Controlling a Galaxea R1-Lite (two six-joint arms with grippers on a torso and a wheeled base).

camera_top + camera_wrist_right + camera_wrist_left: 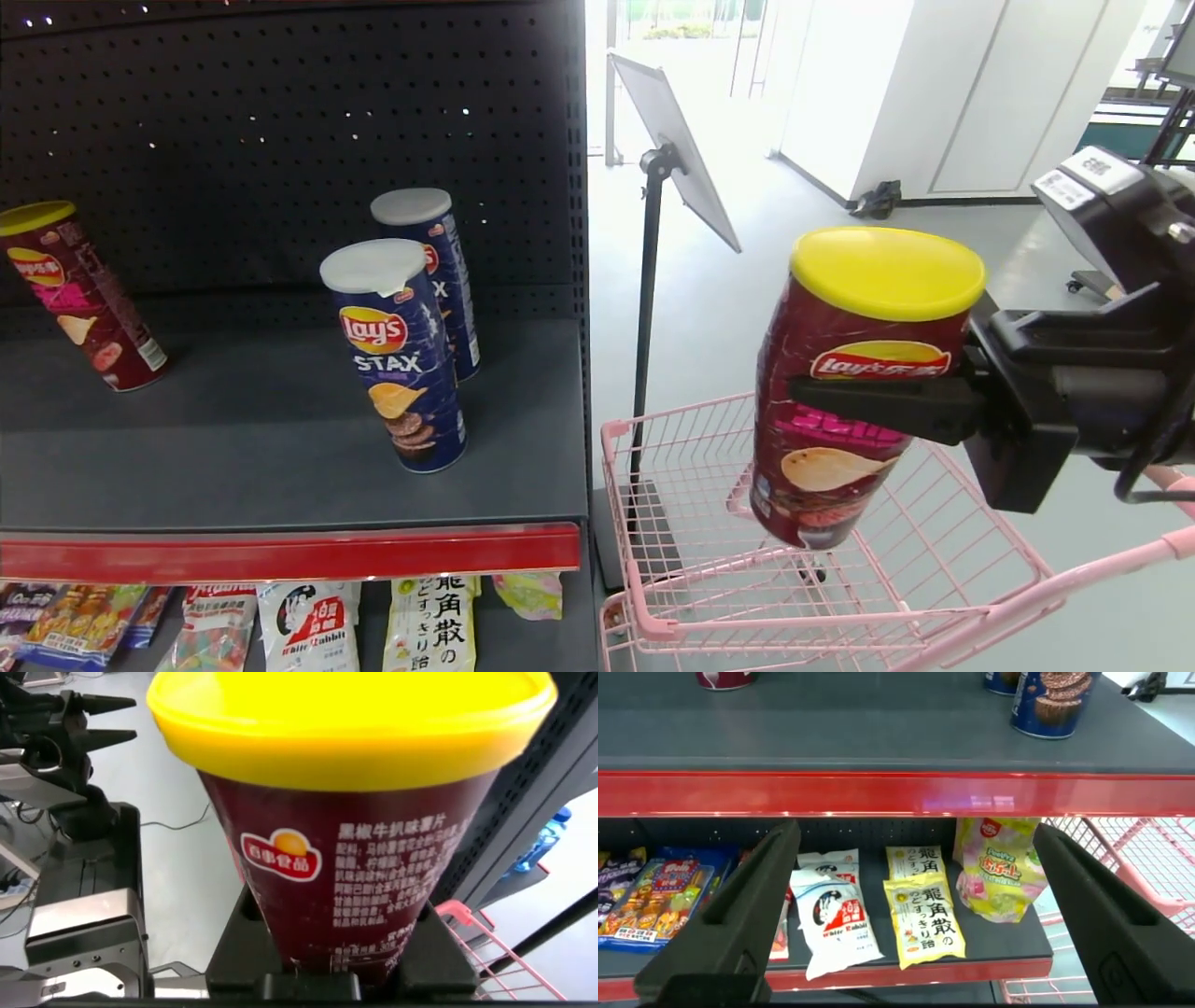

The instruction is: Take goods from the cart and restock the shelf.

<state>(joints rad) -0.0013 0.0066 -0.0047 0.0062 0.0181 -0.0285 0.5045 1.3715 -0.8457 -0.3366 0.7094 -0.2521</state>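
Note:
My right gripper [845, 403] is shut on a maroon chip can with a yellow lid [854, 373], held upright and slightly tilted above the pink cart [653, 597]. In the right wrist view the same can [355, 831] stands between the gripper's [327, 952] fingers. On the dark shelf [233, 448] stand two blue chip cans [401, 359] [434, 275] and another maroon can [84, 299] at the far left. My left gripper [915, 924] is open and holds nothing, facing the lower shelf just under the red shelf edge [896, 793].
A sign on a black stand [649, 280] rises between the shelf's right end and the cart. Snack bags [920, 910] line the lower shelf. Bare shelf surface lies between the left maroon can and the blue cans.

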